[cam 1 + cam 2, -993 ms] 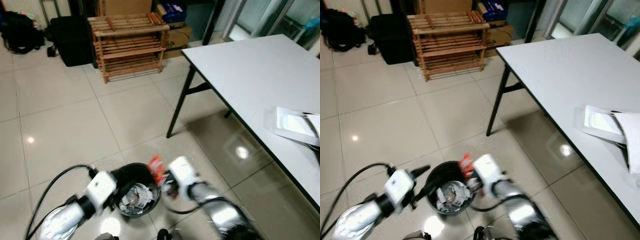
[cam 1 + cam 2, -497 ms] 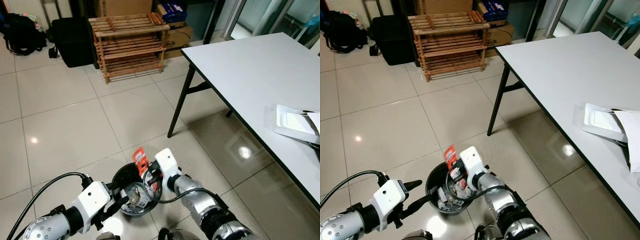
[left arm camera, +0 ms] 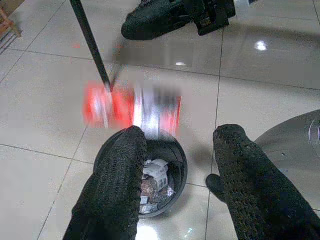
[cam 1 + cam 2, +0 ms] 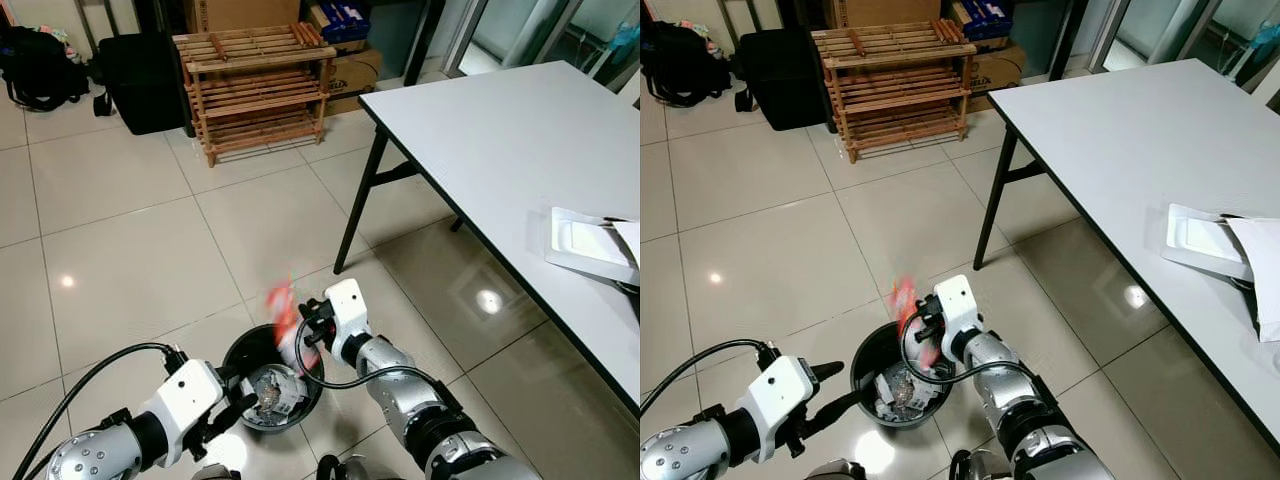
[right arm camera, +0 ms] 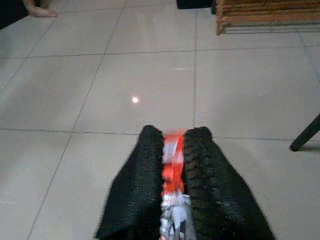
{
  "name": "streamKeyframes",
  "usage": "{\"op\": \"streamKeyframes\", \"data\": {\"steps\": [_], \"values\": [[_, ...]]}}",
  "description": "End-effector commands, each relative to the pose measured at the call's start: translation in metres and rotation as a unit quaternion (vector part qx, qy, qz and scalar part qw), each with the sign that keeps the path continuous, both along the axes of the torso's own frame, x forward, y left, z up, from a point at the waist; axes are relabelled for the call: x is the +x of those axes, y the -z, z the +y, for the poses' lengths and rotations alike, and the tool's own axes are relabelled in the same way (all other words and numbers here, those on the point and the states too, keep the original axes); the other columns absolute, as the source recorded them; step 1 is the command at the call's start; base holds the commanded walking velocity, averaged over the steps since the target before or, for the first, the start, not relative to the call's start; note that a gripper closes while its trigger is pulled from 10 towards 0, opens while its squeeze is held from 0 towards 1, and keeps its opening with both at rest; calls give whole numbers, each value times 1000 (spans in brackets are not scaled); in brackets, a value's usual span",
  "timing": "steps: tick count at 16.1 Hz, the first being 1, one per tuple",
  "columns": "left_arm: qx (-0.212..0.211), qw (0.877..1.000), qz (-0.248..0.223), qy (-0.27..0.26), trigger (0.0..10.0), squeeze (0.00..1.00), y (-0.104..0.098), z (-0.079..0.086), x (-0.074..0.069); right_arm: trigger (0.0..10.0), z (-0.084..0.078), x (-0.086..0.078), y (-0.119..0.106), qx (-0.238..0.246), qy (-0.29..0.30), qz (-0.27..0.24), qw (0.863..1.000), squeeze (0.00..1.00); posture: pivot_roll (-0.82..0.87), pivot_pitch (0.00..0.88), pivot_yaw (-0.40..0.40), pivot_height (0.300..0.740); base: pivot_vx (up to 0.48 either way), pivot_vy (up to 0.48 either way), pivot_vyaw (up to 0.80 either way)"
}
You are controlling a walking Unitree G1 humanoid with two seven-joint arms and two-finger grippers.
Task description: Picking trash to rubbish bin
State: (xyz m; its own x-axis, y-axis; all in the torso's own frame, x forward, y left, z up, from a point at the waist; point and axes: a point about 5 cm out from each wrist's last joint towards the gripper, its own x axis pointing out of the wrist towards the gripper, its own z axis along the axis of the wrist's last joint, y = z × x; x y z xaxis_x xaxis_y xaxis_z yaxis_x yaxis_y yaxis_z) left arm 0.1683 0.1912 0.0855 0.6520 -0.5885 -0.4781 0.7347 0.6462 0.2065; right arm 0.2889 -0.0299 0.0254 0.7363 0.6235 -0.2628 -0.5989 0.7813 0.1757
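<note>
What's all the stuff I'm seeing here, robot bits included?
Wrapper: one, red and silver, falling from the right gripper above the bin, blurred.
Rubbish bin: one, black, round, on the floor between the two arms, crumpled trash inside.
Table: one, white top, black legs, on the robot's right.
Tray: one, white, on the table near its right end.
Wooden rack: one, brown slats, far side of the room.
Suitcase: one, black, left of the rack.
Backpack: one, black, far left.
Cardboard boxes: brown, right of the rack, count unclear.
Floor: pale glossy tiles.
Left gripper: black jaws apart, beside the bin.
Right gripper: black jaws slightly open, wrapper released.
</note>
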Motion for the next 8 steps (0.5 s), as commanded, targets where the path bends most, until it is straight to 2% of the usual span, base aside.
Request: {"op": "streamKeyframes", "data": {"steps": [1,5,6,7,8], "values": [[-4,1000,1,5,10000,0,-2,-4,-1,10000,32,1,-16,46,-24,-9,999,1000,95,139,-119,740,0,0,0],[2,1000,2,5,10000,0,-1,-2,1,10000,31,1,-15,44,-21,-9,999,1000,92,133,-111,740,0,0,0],[1,1000,-3,-2,10000,0,-1,-2,3,10000,25,2,-13,26,-12,-17,999,953,90,129,-107,740,0,0,0],[-1,1000,-13,-19,10000,0,-1,-3,8,10000,16,5,-11,14,2,-20,1000,0,84,124,-102,740,0,0,0],[-22,997,-17,-73,10000,0,1,-7,17,10000,-1,8,-10,6,32,-26,999,0,70,113,-93,740,0,0,0]]}}
